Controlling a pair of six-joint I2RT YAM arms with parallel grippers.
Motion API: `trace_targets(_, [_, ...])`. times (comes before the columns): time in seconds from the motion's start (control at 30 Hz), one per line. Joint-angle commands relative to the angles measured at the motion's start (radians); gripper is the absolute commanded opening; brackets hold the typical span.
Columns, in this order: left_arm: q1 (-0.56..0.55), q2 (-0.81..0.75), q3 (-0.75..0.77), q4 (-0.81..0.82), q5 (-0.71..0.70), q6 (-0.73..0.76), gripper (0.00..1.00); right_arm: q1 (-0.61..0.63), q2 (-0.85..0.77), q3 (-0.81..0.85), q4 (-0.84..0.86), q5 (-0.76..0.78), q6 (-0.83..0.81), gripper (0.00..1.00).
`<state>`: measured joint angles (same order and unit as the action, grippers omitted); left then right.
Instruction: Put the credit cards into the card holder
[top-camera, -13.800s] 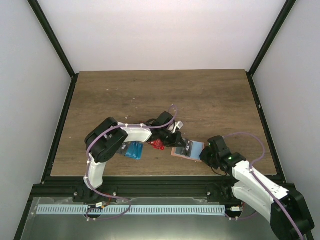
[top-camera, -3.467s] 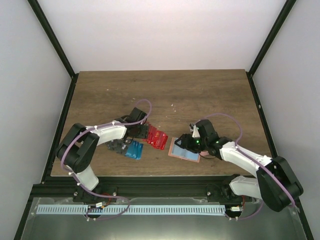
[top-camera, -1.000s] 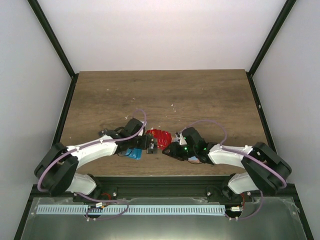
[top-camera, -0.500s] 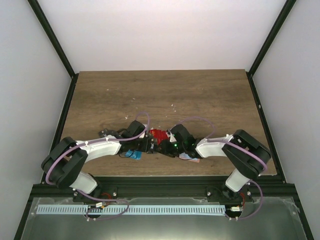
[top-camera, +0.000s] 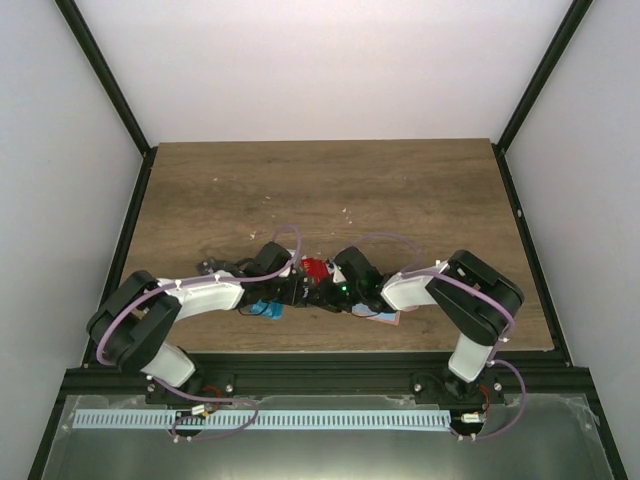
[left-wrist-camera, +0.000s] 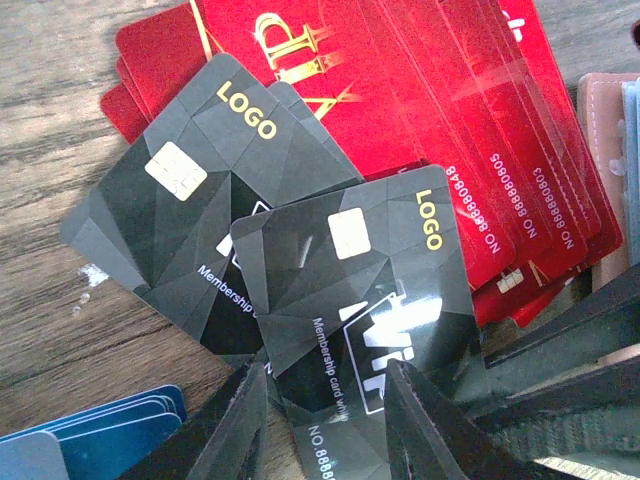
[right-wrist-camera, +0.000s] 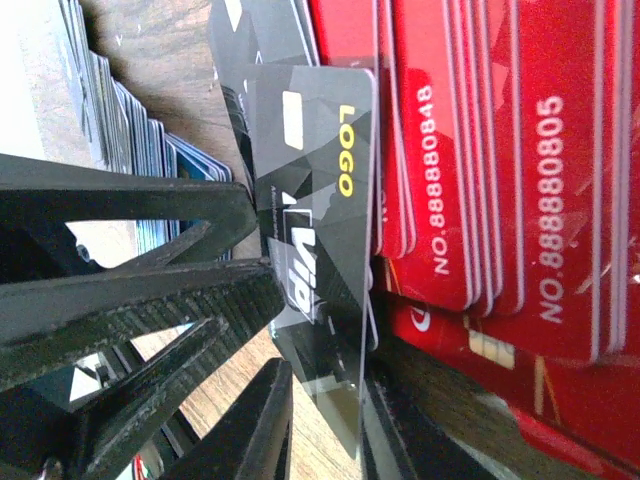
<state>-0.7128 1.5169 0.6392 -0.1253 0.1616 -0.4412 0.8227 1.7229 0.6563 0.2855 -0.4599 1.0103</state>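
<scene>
The credit cards lie fanned on the table: red ones (top-camera: 318, 268) (left-wrist-camera: 400, 100) (right-wrist-camera: 480, 150), blue ones (top-camera: 265, 309) (left-wrist-camera: 90, 430) and a dark grey one (left-wrist-camera: 180, 220). Another dark grey card (left-wrist-camera: 350, 290) (right-wrist-camera: 310, 200) is tilted up off the pile, with my left gripper (top-camera: 300, 290) (left-wrist-camera: 325, 375) part open at its near end. My right gripper (top-camera: 325, 292) (right-wrist-camera: 325, 385) faces it from the other side. Its jaws straddle that card's free end, and a strip of wood shows between one finger and the card. The tan-pink card holder (top-camera: 385, 318) (left-wrist-camera: 598, 130) lies mostly under the right arm.
Both arms cross low over the table's front middle, their wrists nearly touching. The left gripper's ribbed fingers (right-wrist-camera: 140, 300) fill the left of the right wrist view. The right gripper's fingers (left-wrist-camera: 570, 340) show at the left wrist view's lower right. The wooden table (top-camera: 400, 190) stretches behind.
The right arm has swung left from the card holder to the card pile and met the left gripper, its jaws narrowing. The left gripper has opened partway and moved left and slightly down.
</scene>
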Motion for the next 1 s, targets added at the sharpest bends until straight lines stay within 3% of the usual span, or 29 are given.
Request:
trace_targets(0.0, [0.004, 0.012, -0.018, 0.01, 0.016, 0.01, 0.35, 0.011, 0.026, 0.034, 0.01, -0.009, 0.002, 0.17])
trace_targets(0.17, [0.004, -0.002, -0.019, -0.001, 0.015, 0.009, 0.34, 0.011, 0.023, 0.034, -0.008, -0.009, 0.008, 0.01])
trace_targets(0.57, [0.006, -0.174, 0.038, -0.097, -0.002, 0.004, 0.37, 0.009, -0.213, 0.0, -0.207, 0.005, -0.095, 0.01])
trace_targets(0.97, [0.001, -0.188, 0.078, -0.038, 0.146, 0.007, 0.37, -0.065, -0.7, -0.183, -0.561, 0.174, -0.066, 0.01])
